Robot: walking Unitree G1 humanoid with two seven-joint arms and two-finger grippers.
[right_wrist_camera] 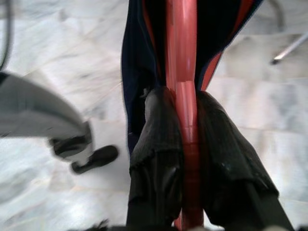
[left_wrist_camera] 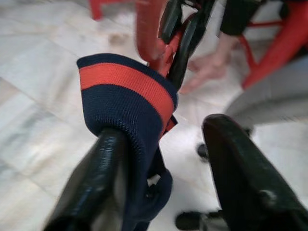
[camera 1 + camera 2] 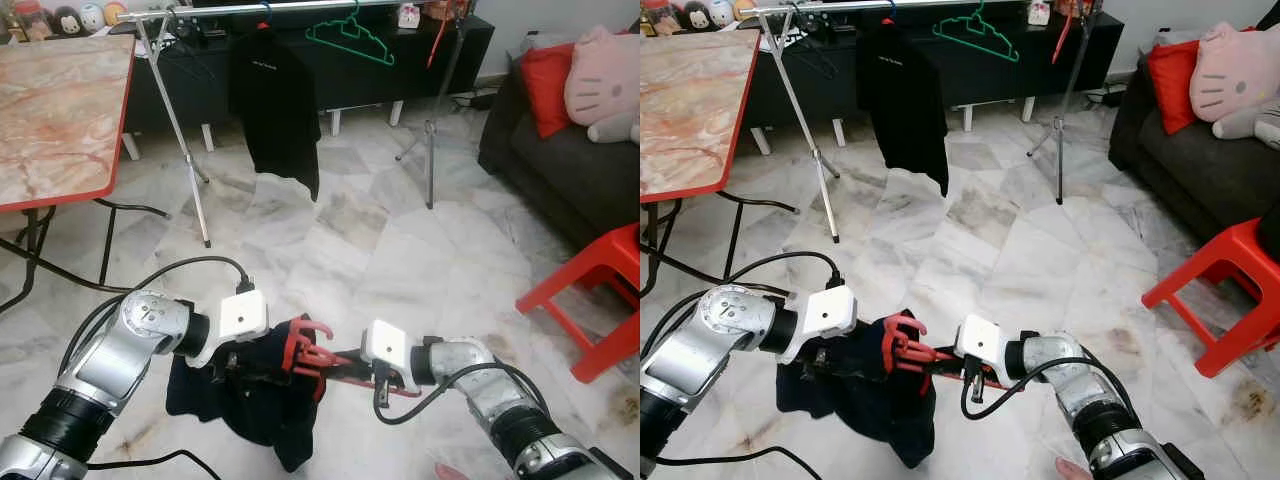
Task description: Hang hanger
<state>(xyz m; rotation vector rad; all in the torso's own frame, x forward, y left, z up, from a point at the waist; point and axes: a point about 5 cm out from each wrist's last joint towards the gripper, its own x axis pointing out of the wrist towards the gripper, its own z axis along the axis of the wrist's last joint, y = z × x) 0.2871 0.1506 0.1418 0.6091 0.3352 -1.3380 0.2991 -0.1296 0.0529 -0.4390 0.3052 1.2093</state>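
Our right gripper [image 1: 185, 144] pinches the red hanger [image 1: 182, 62] tight; our left gripper [image 2: 163, 168], fingers parted, has one finger inside the navy garment [image 2: 127, 110], whose folds hide the hanger's far end.

Silver arms, white wrist boxes, black cables.

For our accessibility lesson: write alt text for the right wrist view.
The right gripper is shut on a red plastic hanger, whose bar runs away between its two black fingers. A navy garment with red trim hangs from it above the white marble floor.
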